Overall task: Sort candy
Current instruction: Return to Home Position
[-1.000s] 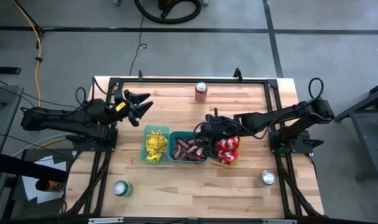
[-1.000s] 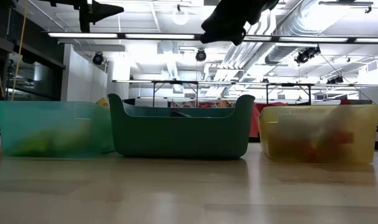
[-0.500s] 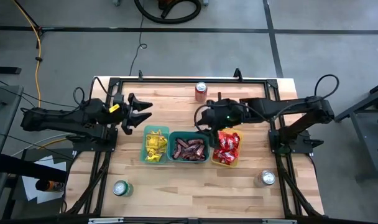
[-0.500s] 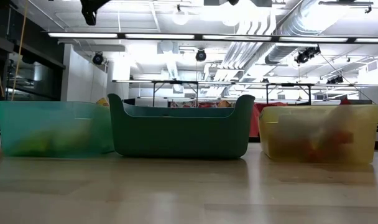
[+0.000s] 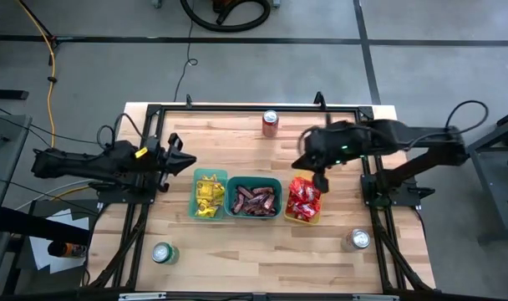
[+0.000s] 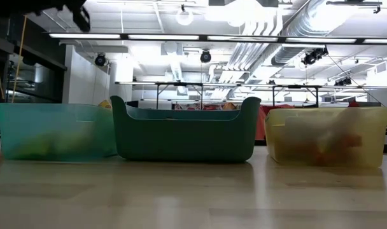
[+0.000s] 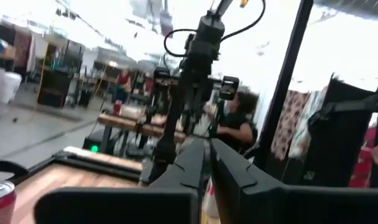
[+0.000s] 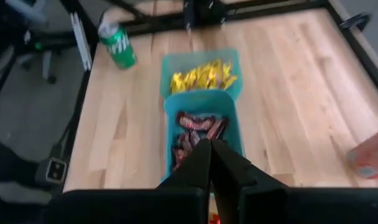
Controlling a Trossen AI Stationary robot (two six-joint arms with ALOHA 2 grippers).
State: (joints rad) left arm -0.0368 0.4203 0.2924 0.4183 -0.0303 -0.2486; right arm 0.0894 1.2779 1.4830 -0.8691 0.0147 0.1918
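The candy lies sorted in three bins in a row at mid-table. Yellow packets (image 5: pixel 208 195) fill the green bin (image 5: pixel 195 197), dark brown bars (image 5: pixel 254 199) the teal bin (image 8: pixel 232 134), and red packets (image 5: pixel 305 199) the yellow bin (image 5: pixel 301 219). My right gripper (image 5: pixel 321 184) hangs high above the red packets, shut and empty, pointing slantwise down along the row toward the brown bars (image 8: pixel 195 134). My left gripper (image 5: pixel 190 159) is shut and empty, raised off the table to the left of the green bin. It points toward the table's right.
A red can (image 5: pixel 271 123) stands at the far edge. A green can (image 5: pixel 162 252) stands near left and a silver can (image 5: pixel 358 240) near right. A black frame (image 5: pixel 237 107) rims the table. In the left wrist view a person (image 7: pixel 235 124) sits in the room beyond.
My right gripper has risen from above the teal bin and drawn back toward the table's right edge, ending high above the yellow bin. My left gripper has shut its wide-open fingers and moved a little toward the near edge. The candy has stayed in its bins.
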